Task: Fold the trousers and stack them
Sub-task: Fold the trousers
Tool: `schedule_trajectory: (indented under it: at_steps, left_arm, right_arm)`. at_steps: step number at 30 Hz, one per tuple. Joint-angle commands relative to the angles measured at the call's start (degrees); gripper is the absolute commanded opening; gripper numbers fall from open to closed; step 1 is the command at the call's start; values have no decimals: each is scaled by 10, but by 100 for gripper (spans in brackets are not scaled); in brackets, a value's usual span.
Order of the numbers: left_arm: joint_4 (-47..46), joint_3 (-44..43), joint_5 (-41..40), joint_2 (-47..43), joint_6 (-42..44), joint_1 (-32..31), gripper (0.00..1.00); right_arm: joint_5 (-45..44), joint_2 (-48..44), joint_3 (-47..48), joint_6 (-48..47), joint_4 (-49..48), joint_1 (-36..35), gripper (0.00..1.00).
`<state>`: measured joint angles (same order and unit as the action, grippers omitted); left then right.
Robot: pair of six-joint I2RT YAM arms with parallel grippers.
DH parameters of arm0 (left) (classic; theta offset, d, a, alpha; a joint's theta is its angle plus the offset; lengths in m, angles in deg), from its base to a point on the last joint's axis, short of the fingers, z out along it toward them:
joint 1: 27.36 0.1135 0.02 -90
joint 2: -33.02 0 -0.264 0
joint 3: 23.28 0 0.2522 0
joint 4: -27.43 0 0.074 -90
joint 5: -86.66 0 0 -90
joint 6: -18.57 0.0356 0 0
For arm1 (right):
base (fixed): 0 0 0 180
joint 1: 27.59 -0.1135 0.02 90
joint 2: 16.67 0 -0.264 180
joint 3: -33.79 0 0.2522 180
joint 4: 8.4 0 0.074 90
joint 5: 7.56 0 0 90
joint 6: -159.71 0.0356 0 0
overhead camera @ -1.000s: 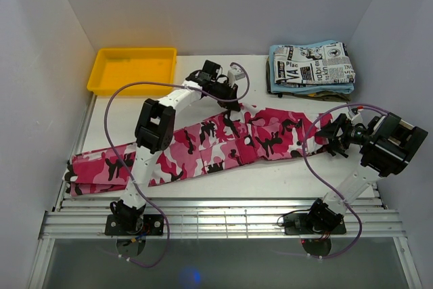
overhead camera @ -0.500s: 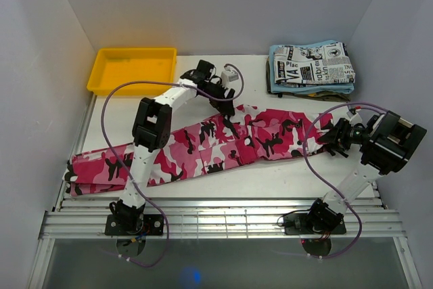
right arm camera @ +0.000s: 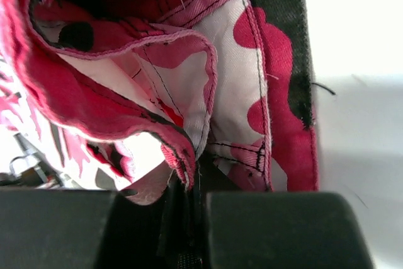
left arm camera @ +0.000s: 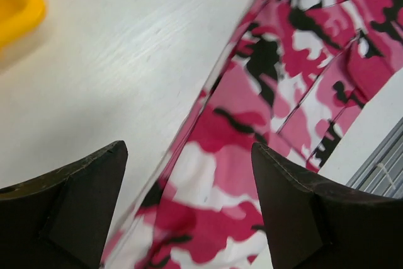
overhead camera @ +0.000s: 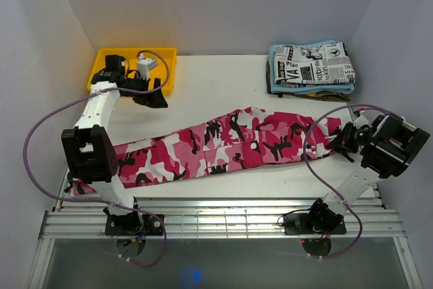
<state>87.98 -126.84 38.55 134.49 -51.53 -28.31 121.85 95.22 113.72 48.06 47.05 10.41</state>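
Observation:
The pink camouflage trousers point(overhead camera: 223, 143) lie stretched across the table, legs to the left and waist to the right. My left gripper point(overhead camera: 153, 97) hangs open above the table by the yellow tray, back from the cloth and holding nothing. In the left wrist view the left gripper point(left arm camera: 189, 209) spreads its fingers point(left arm camera: 302, 212) wide over a trouser leg point(left arm camera: 252, 111). My right gripper point(overhead camera: 338, 141) is at the waist end. Seen from the right wrist, that gripper point(right arm camera: 198, 218) is shut on a bunched hem of the trousers point(right arm camera: 189, 92).
A yellow tray point(overhead camera: 169, 65) sits at the back left and shows as a corner point(left arm camera: 16, 4) in the left wrist view. A pile of folded garments point(overhead camera: 311, 65), newspaper print on top, lies at the back right. Metal rails point(overhead camera: 216, 218) run along the front edge.
My left gripper opened, let go of the trousers' middle and swung left to the yellow tray. My right gripper closed on the waist end. The cloth settled flatter.

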Motion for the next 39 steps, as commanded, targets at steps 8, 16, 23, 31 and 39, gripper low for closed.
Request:
schedule_trajectory:
  at_steps: [8, 16, 23, 31, 39]
  left_arm:
    - [115, 147, -80, -104, 121, 200, 89]
    - [101, 191, -61, -138, 146, 217, 87]
    - [97, 126, -84, -127, 37, 276, 88]
    - [182, 86, -142, -150, 68, 437, 89]
    - [236, 83, -174, -123, 91, 574, 80]
  right_arm:
    - [-235, -29, 10, -102, -58, 139, 12]
    - [-194, -124, 10, -192, 22, 111, 84]
    - [-224, -228, -9, -200, 6, -8, 94]
    - [-310, -219, 55, -156, -13, -54, 90]
    - [-211, -240, 73, -144, 22, -96, 90]
